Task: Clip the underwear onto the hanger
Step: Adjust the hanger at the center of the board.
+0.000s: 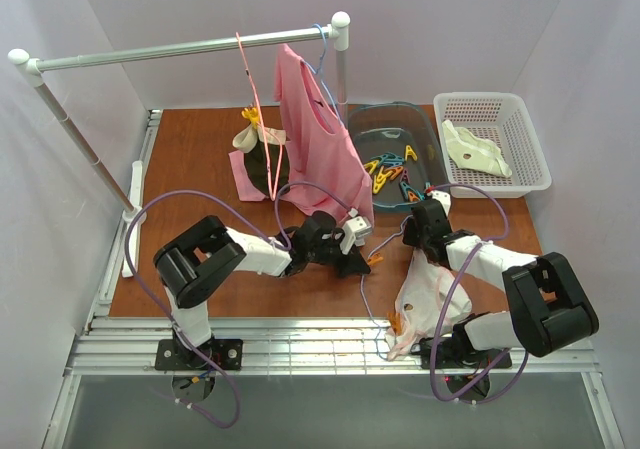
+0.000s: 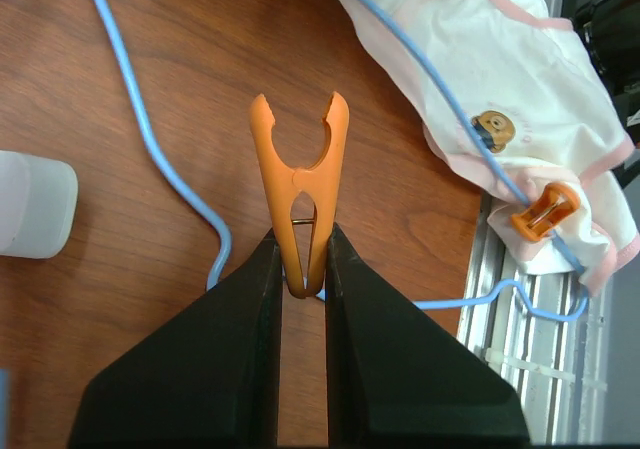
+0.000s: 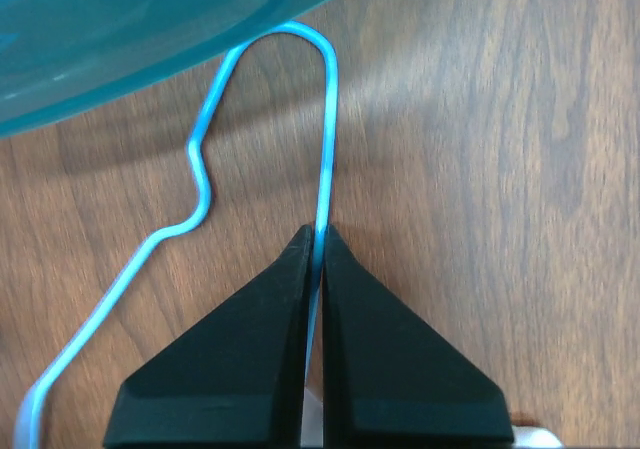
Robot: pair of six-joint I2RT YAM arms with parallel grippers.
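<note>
Left gripper [image 2: 303,237]: clamped on orange peg [image 2: 300,159], mouth pointing ahead.
Right gripper [image 3: 314,237]: clamped on hanger [image 3: 328,119] below its hook.
Underwear [image 2: 520,79]: tabletop [image 2: 400,199] near edge, ahead-right of peg, hanger wire crossing it.

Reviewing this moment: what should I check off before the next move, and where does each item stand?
1. The left gripper is shut on the orange peg: ok.
2. The right gripper is shut on the hanger wire by its hook: ok.
3. A second peg sits on the underwear at the wire: ok.
4. Held peg at the underwear: not ok, it is over bare table.
</note>
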